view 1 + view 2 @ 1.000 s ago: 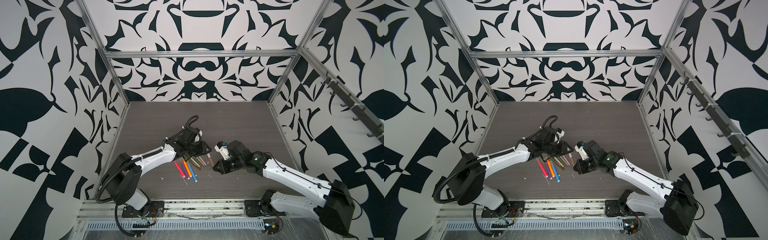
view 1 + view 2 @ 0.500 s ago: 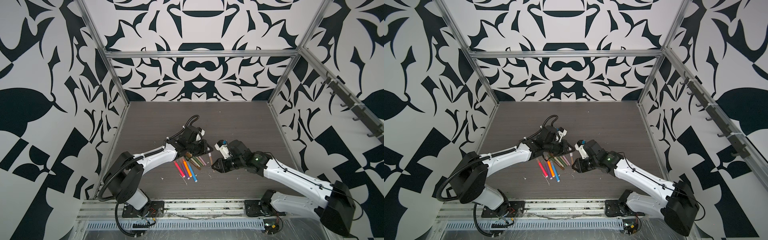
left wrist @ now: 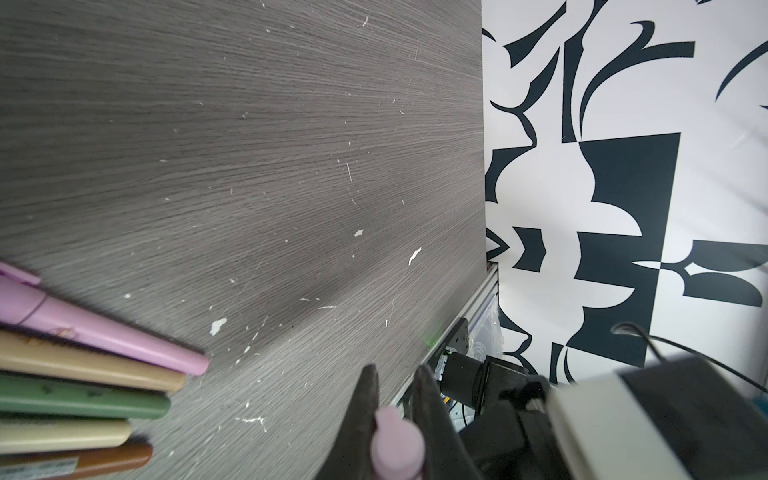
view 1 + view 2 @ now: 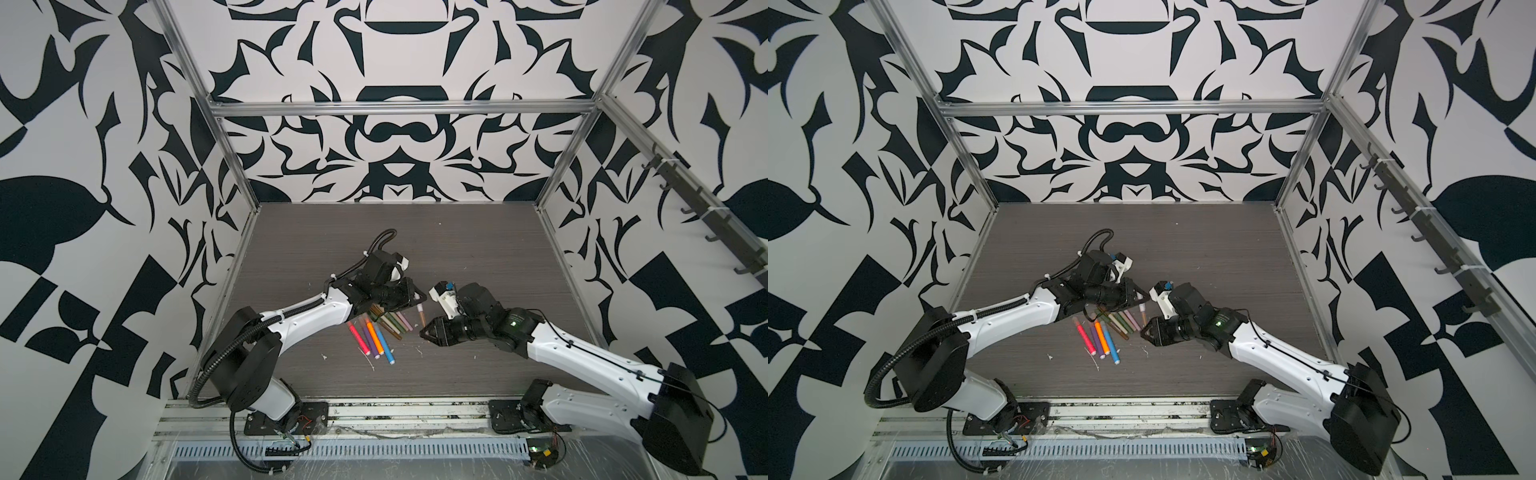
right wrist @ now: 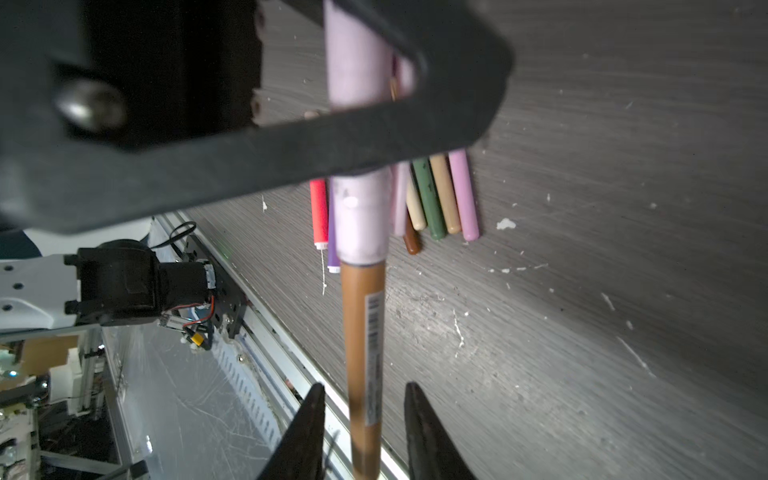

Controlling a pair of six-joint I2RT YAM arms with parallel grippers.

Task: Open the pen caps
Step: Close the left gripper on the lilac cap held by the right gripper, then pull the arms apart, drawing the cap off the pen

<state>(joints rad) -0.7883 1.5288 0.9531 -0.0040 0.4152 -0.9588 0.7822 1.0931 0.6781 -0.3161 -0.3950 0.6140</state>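
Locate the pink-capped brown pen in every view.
Both top views: brown pen at centre, between left gripper and right gripper.
Left wrist: only its pink cap, bottom edge, in the left gripper.
Right wrist: centre, inside the open right gripper.
Shared landmark: the lilac pen lying nearby.

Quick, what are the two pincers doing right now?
Left pincer: closed on the pink cap of the brown pen.
Right pincer: open around the brown pen, not gripping it.
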